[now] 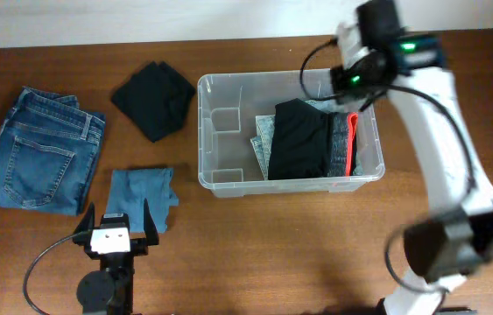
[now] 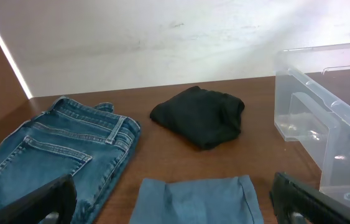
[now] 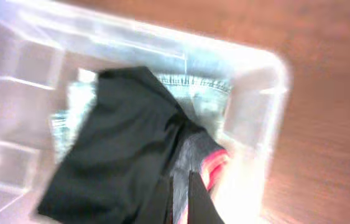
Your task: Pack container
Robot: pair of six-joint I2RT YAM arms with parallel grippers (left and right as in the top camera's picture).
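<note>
Overhead and right wrist views show right end effector above the container, grip indiscernible; left end effector released.

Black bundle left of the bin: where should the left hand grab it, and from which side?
Pinch the black bundle at its raised middle, coming straight down. It sits as a thick rumpled mound with its edges low against the table, so a side approach would likely just push it. It lies apart from the jeans and the container. The left hand is open.
</note>
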